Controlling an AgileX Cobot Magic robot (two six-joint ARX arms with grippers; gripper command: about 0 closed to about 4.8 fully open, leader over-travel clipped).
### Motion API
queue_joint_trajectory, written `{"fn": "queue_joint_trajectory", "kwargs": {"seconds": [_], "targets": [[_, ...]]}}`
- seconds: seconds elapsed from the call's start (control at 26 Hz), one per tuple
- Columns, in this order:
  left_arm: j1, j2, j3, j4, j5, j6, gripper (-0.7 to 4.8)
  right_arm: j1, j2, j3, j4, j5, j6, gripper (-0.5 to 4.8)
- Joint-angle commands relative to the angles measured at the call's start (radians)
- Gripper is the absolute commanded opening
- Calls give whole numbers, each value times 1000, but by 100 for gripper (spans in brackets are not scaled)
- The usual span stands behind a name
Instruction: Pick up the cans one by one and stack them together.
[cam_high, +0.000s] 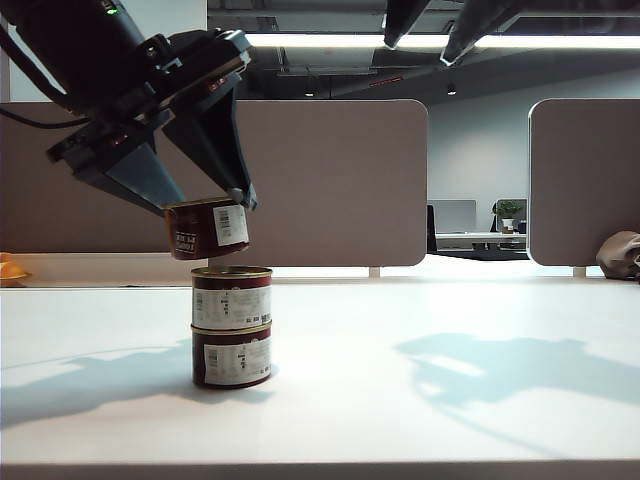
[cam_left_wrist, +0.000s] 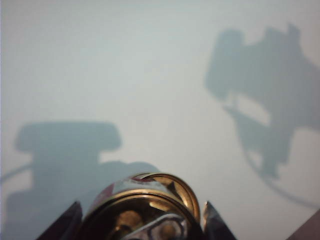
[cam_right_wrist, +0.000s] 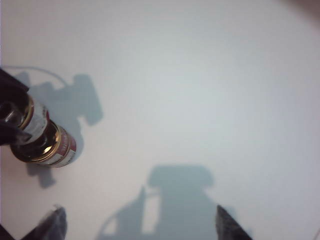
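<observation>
Three squat round tins, maroon-sided with white barcode labels and gold lids. The left gripper (cam_high: 205, 215) pinches one can (cam_high: 209, 228), tilted, just above the two-can stack (cam_high: 231, 326) on the smooth white table (cam_high: 450, 400). The right gripper (cam_right_wrist: 137, 222), well off to the side, seems spread and empty.

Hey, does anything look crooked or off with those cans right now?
Only the top can: held by the left gripper just above the two stacked cans, it hangs tilted and sits slightly left of the stack. The stack itself looks straight. The right gripper is open, up high and empty.
</observation>
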Motion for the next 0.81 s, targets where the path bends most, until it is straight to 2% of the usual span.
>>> {"fn": "queue_joint_trajectory", "kwargs": {"seconds": [0.04,0.15,0.42,0.81], "targets": [[-3,5,7,25,4,4,206,-14,-5,3,0,-8,-1,385],[-3,11,7,25,4,-1,206,-16,-5,3,-9,-28,-1,356],[-5,25,7,34,40,-9,206,-16,-5,3,-16,-27,-2,355],[-48,61,7,57,38,-10,206,-16,-5,3,-24,-27,-2,355]]}}
